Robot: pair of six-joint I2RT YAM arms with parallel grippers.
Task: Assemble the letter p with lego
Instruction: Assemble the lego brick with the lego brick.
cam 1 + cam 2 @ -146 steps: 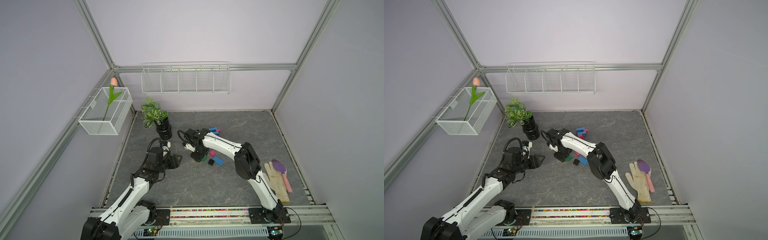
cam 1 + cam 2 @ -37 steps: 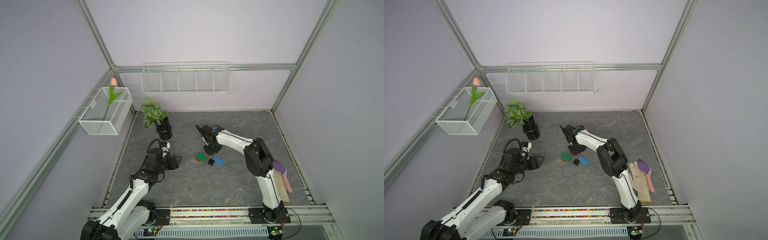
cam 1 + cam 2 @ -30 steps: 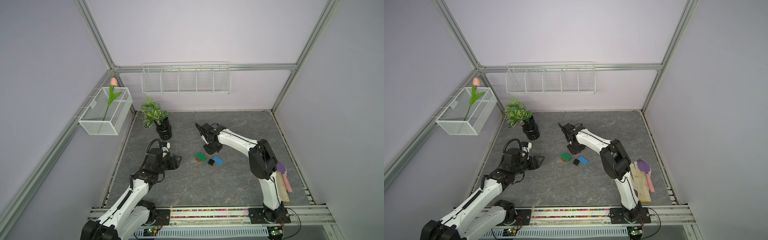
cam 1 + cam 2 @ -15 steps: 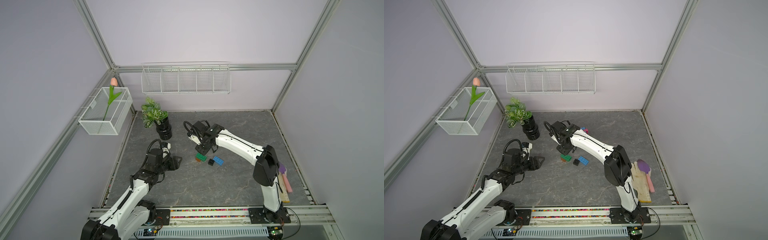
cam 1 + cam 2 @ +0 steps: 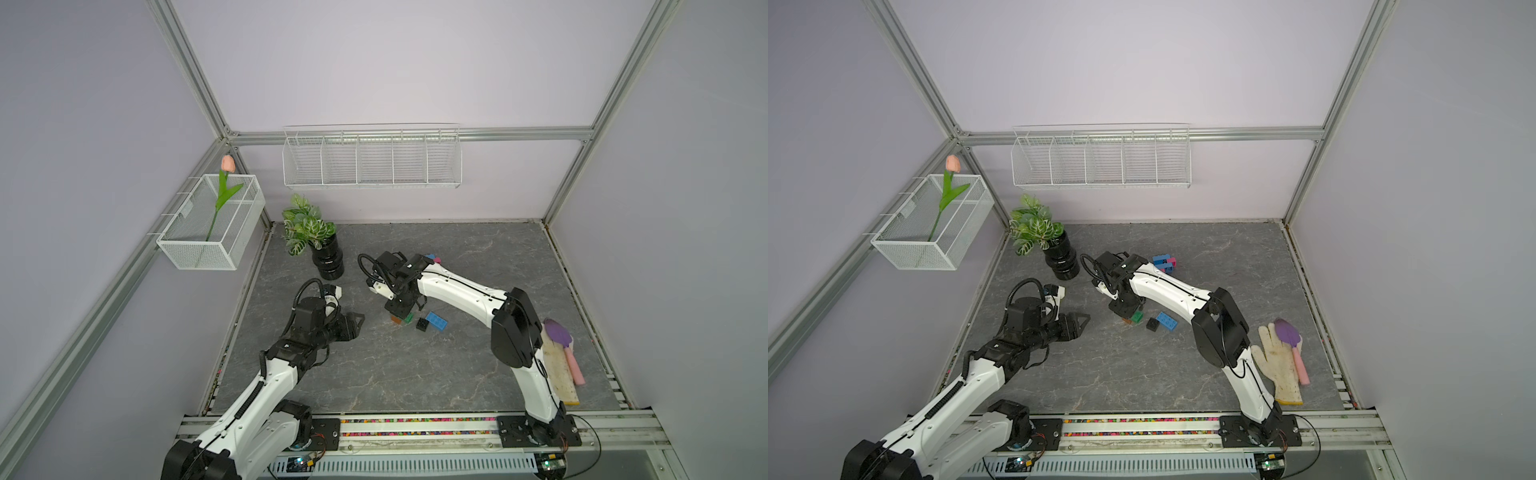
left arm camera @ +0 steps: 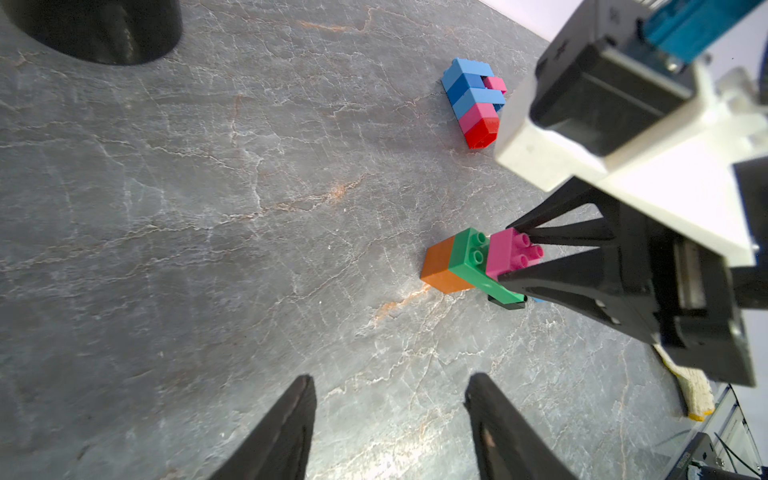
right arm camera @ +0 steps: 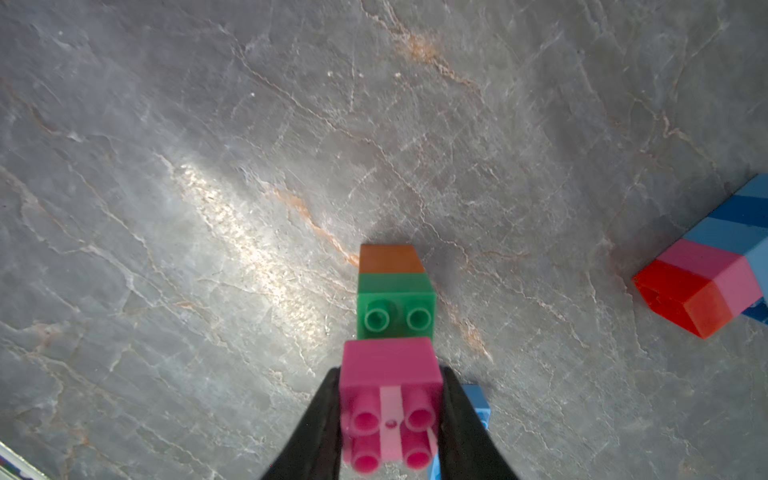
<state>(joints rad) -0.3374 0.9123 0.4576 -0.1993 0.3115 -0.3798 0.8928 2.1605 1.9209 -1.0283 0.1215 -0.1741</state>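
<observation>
The jaws of the right gripper [image 6: 505,252] are closed tight on a pink brick [image 7: 390,370], one finger on each smooth side wall, its four studs pointing back up between them. The left gripper [image 6: 390,378] stands about half open and empty, low over the table [image 6: 208,208] and apart from the bricks.

The pink brick is held just above a green brick [image 7: 395,307], which rests on an orange brick [image 7: 388,259] standing on the table. The pink one is not yet pressed home. Just beside this small stack lie a black brick [image 5: 422,324] and a blue brick [image 5: 436,322]. Well apart, toward the back wall, lies a joined cluster [image 6: 473,97] in light blue, blue, pink and red.

The step in hand looks like seating pink on green. To do it well, the push should go straight down along the stud axis with the edges flush. The orange brick seems to support only the end of the green one where two studs show bare, so pressure on the overhanging end could tip the stack — bracing it with the free gripper may help.

The bricks are hard, glossy plastic: the pink one square, the green one oblong, all with sharp corners and round hollow studs. The table is matt grey stone-patterned sheet with rusty veins — likely little grip against sliding.
</observation>
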